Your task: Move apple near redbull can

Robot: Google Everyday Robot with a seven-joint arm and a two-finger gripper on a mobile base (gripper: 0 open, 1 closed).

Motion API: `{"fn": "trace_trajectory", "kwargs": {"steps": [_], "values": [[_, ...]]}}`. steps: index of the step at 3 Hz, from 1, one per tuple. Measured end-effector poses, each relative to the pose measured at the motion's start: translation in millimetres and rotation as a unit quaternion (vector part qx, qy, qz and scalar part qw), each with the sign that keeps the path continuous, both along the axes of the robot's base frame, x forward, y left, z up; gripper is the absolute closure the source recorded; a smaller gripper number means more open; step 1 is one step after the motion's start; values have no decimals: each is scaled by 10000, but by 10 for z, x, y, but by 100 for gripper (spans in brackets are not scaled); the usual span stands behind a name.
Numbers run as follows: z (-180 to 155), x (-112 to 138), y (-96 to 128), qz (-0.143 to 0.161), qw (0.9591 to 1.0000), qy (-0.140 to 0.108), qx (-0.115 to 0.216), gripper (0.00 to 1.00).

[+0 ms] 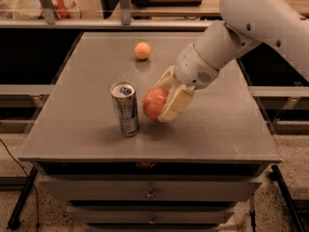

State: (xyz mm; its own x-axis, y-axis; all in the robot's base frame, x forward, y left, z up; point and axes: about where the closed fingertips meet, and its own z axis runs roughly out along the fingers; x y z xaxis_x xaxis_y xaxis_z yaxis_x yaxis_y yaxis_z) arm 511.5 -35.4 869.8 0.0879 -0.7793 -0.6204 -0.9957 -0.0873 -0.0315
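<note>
The redbull can stands upright on the grey table, left of centre, silver and blue with its pull-tab top showing. The apple, reddish-pink and round, is held just right of the can, low over the table, with a small gap between them. My gripper reaches in from the upper right on a white arm and is shut on the apple, with one cream finger in front of it and the other behind.
A small orange ball-like fruit lies at the back of the table. A shelf with a bag and a tray runs behind it. Drawers sit under the front edge.
</note>
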Motion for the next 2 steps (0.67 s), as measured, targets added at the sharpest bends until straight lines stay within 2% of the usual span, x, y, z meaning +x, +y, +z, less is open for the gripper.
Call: {"fn": "trace_trajectory", "kwargs": {"steps": [1, 2], "values": [[-24, 6, 54, 2, 10000, -27, 45, 100], [-32, 15, 79, -38, 10000, -39, 75, 84]]}}
